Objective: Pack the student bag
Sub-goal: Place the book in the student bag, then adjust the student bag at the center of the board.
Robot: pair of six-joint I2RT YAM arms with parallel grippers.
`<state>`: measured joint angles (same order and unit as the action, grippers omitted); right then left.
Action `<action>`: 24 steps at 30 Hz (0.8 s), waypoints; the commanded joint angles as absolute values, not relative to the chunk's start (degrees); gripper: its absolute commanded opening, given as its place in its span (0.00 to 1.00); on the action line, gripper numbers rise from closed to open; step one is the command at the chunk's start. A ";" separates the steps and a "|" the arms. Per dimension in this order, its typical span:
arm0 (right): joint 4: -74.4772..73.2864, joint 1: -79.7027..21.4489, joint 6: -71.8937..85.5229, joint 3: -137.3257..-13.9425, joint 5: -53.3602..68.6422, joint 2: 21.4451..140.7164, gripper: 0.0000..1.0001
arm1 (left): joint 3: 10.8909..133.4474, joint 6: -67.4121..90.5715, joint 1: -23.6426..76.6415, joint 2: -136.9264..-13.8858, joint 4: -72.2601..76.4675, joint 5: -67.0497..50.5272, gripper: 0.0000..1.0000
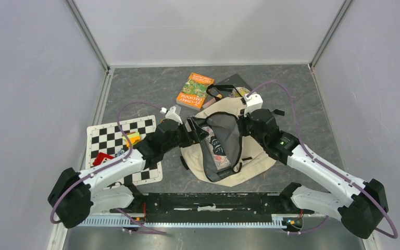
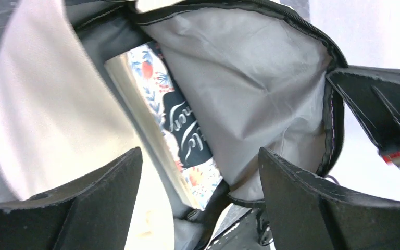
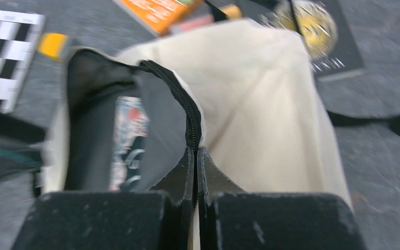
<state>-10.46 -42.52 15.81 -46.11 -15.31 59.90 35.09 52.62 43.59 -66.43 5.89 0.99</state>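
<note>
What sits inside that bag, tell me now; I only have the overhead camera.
Observer: The left wrist camera shows a book with a flowered cover and a dark label in white script. It lies inside the bag against the grey lining.
Operator: Report the right gripper's hold.
Observer: The right gripper is shut, pinching the black zipper edge of the bag's opening.
Operator: Now the left gripper.
Observer: The left gripper is open, with nothing between its fingers, and it faces into the opening.
</note>
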 commanded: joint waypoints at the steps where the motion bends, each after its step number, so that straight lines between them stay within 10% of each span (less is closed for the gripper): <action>1: -12.14 -36.87 14.51 -41.14 -18.49 60.64 0.00 | 34.55 48.31 43.73 -60.96 -5.48 7.24 0.87; 9: -10.70 -32.62 13.65 -35.98 -18.89 65.44 0.17 | 33.11 50.81 43.77 -63.34 -5.97 4.58 0.96; 17: -14.01 -32.56 10.86 -40.77 -17.05 62.06 0.84 | 36.56 47.23 44.52 -66.80 -11.24 8.61 1.00; 24: -18.47 -31.46 6.81 -48.59 -17.05 62.47 0.98 | 39.97 44.47 44.56 -69.52 -13.18 8.16 1.00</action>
